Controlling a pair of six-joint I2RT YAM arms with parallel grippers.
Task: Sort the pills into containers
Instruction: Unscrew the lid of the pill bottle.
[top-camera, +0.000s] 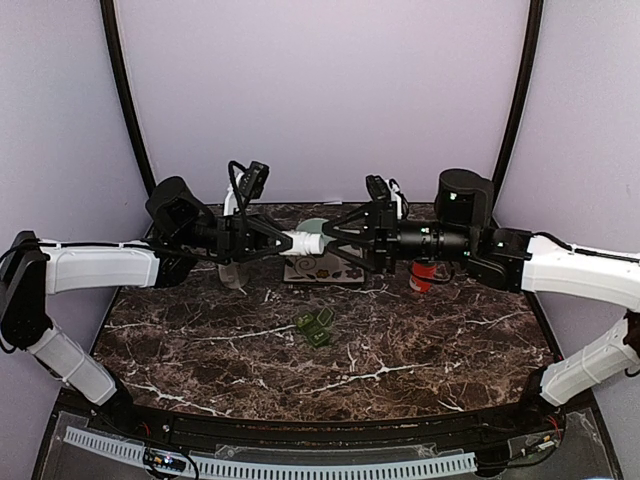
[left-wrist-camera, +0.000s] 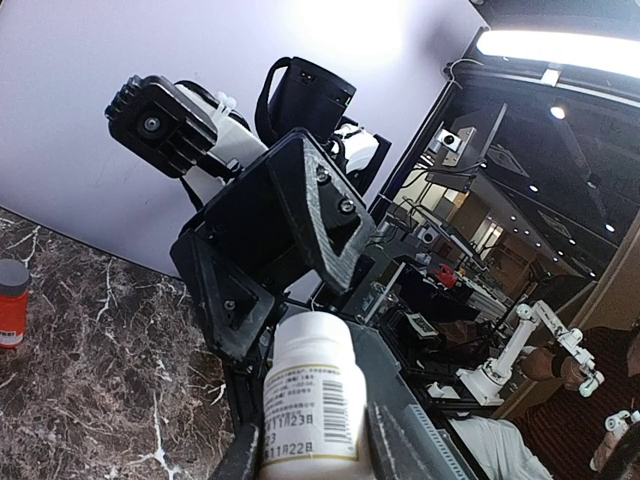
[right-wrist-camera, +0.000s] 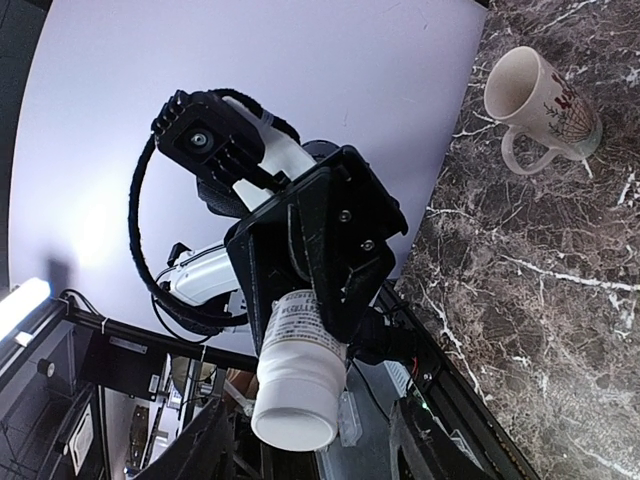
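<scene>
— Largest thing first?
— Dark brown marble table (top-camera: 420, 350), veined in white. Above its far half, two black claws set tip to tip.
— Left claw (top-camera: 281, 241)?
— Closed partway on a white plastic pill bottle (top-camera: 303, 241). Grips the labelled body and holds it level in the air.
— Right claw (top-camera: 329, 238)?
— Open. Fingers (right-wrist-camera: 205, 445) on either side of the bottle's cap end, with a gap at both sides in the right wrist view.
— Next down in size?
— Pale flat card with dark print (top-camera: 322, 270), toward the far edge, under the bottle. Then a cream ceramic mug with a dark pattern (right-wrist-camera: 545, 100), toward the far left corner, partly hidden behind the left arm from above. Then a small red-orange bottle (top-camera: 424, 277), toward the far edge, right of the middle.
— And the smallest?
— Dark green plastic pill box (top-camera: 315, 326), a short strip of square compartments. Lies about midway between the left and right edges, nearer the table's middle than the card, apart from both claws. Lids up or down: cannot tell.
</scene>
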